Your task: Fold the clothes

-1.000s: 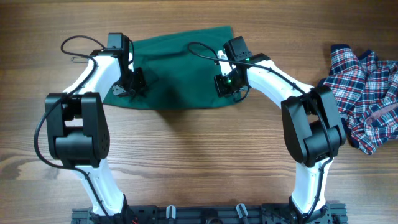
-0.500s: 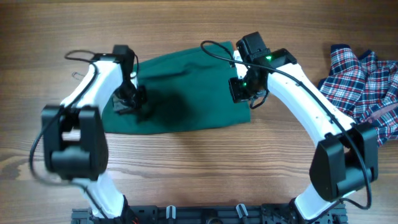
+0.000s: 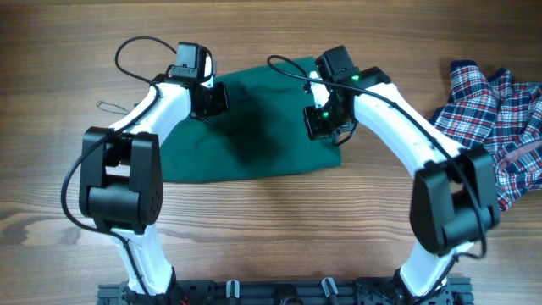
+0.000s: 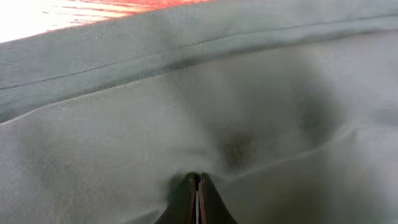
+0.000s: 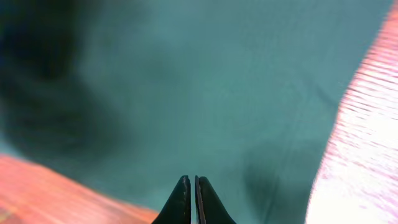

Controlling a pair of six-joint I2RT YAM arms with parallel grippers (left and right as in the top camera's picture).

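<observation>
The dark green garment (image 3: 254, 135) lies spread flat on the wooden table (image 3: 254, 220). Its thin cord loop (image 3: 106, 104) lies on the wood to its left. My left gripper (image 3: 212, 97) is shut, with its tips on the garment's upper left part. In the left wrist view (image 4: 198, 179) the green cloth (image 4: 124, 124) puckers at the tips, and a hem runs across above. My right gripper (image 3: 322, 123) is shut over the garment's right side. In the right wrist view (image 5: 193, 179) the cloth (image 5: 217, 81) lies smooth under it. The plaid garment (image 3: 495, 119) lies crumpled at the far right.
Bare wood (image 5: 367, 143) shows just right of the green garment's edge in the right wrist view. The arm bases and black rail (image 3: 279, 292) sit at the near table edge.
The green garment spread toward the near edge and shifted right. My left gripper moved from its left edge up and right onto its upper part. My right gripper shifted slightly right.
</observation>
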